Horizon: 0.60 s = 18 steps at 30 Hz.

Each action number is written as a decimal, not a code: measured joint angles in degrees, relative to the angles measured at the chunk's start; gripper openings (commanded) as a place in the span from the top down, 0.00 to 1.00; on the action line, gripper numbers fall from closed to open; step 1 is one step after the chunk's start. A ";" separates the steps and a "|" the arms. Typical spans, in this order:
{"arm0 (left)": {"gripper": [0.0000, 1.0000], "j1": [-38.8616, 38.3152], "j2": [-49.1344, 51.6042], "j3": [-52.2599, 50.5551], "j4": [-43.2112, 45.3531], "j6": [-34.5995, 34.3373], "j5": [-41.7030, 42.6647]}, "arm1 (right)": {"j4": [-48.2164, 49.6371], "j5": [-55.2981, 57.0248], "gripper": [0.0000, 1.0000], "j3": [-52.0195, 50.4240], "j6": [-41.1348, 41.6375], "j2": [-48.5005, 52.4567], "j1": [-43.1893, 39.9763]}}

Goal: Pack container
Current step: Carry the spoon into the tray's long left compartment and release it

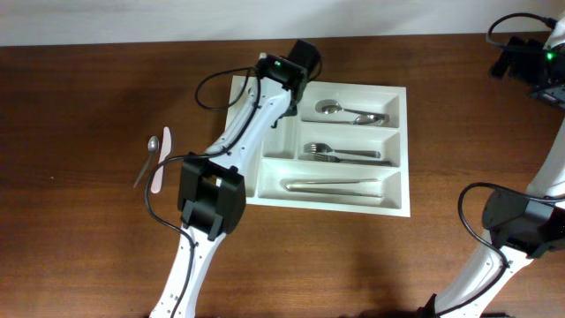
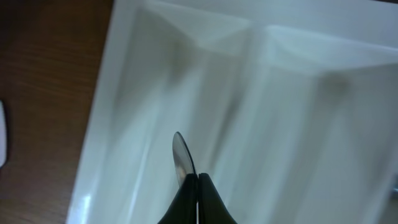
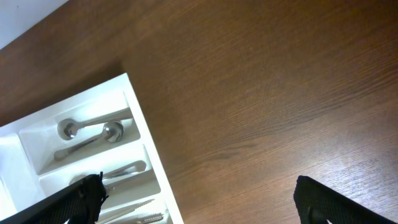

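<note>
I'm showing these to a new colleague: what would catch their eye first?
The big white tray at mid-table, with cutlery lying in its three long compartments, and the left arm stretched over its left end. The left gripper is shut on a thin metal utensil above a narrow compartment; a spoon and a pale utensil lie on the table to the tray's left.

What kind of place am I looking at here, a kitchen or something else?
Probably a robotics lab bench, not a kitchen: two cabled robot arms stand at a wooden table, and the left end effector holds a metal utensil over a white cutlery tray.
</note>
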 measured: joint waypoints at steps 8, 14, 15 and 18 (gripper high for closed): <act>0.25 1.36 0.07 2.58 -8.98 7.13 -1.49 | 0.00 0.00 0.01 0.00 0.00 0.00 0.00; 0.13 6.38 0.04 12.52 -21.42 9.22 -4.04 | 0.00 -0.02 0.01 0.00 0.00 0.00 0.00; 0.08 8.07 0.02 13.60 -22.51 9.49 -4.26 | 0.00 -0.02 0.01 0.00 0.02 0.00 0.00; 0.09 13.22 -0.04 14.43 -22.97 10.38 -3.85 | 0.00 0.00 0.01 0.00 0.00 0.00 0.00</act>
